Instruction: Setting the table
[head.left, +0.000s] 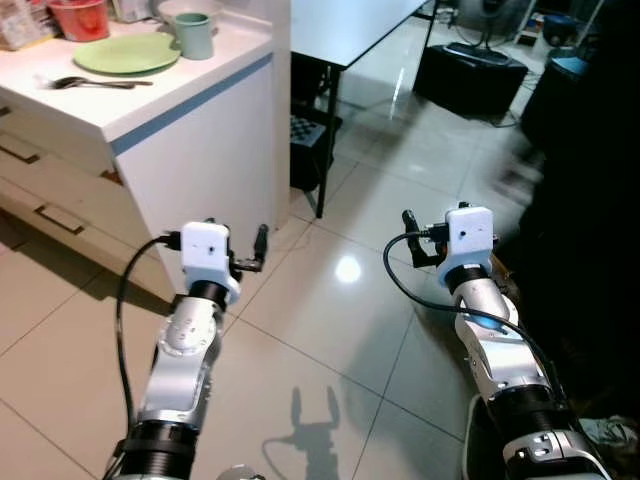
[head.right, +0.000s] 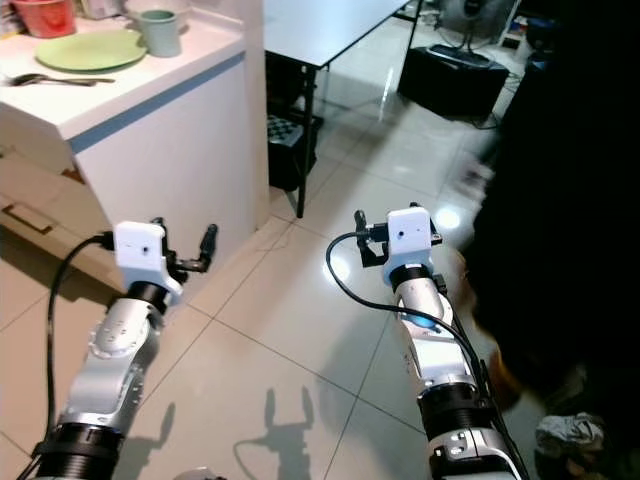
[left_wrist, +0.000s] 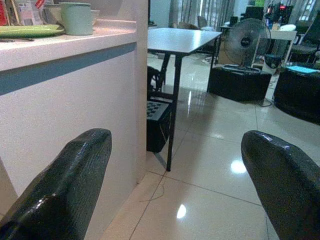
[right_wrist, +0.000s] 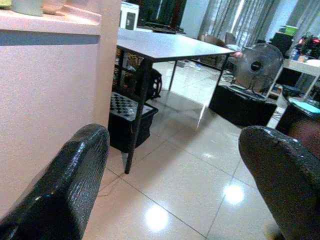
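Both grippers hang empty above the tiled floor, the left gripper and right gripper each with its 2 black fingers spread wide, both arms stretched forward side by side at about the same height. No writing can be read anywhere. On the white counter ahead to the left lie a green plate, a pale green mug, a red cup and a spoon, with a white table beyond.
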